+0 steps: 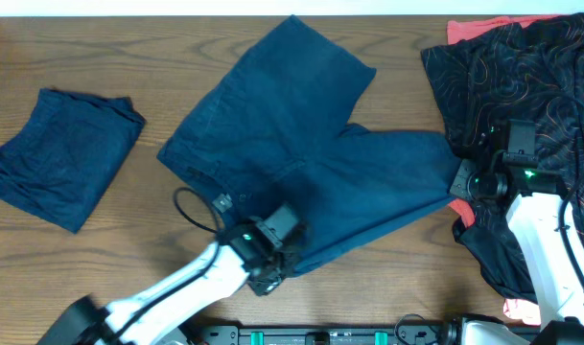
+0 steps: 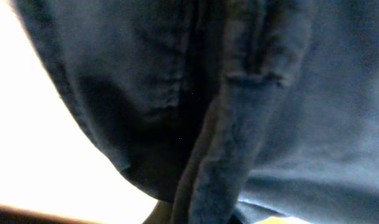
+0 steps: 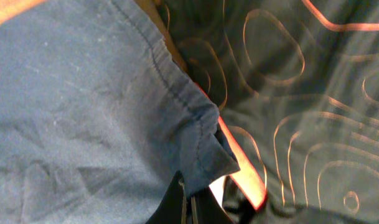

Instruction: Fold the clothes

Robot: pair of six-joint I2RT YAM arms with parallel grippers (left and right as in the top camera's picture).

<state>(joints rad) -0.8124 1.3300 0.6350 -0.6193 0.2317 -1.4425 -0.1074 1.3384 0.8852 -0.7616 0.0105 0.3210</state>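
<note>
Dark navy shorts lie spread in the middle of the table. My left gripper is at their near waistband edge, shut on the fabric; in the left wrist view the navy cloth fills the frame, lifted off the table, and the fingers are hidden. My right gripper is shut on the corner of the right leg hem, at the shorts' right end. A folded navy garment lies at the left.
A pile of dark clothes with an orange line pattern lies at the right, over an orange-red piece; it also shows in the right wrist view. The table's front edge is near my arms.
</note>
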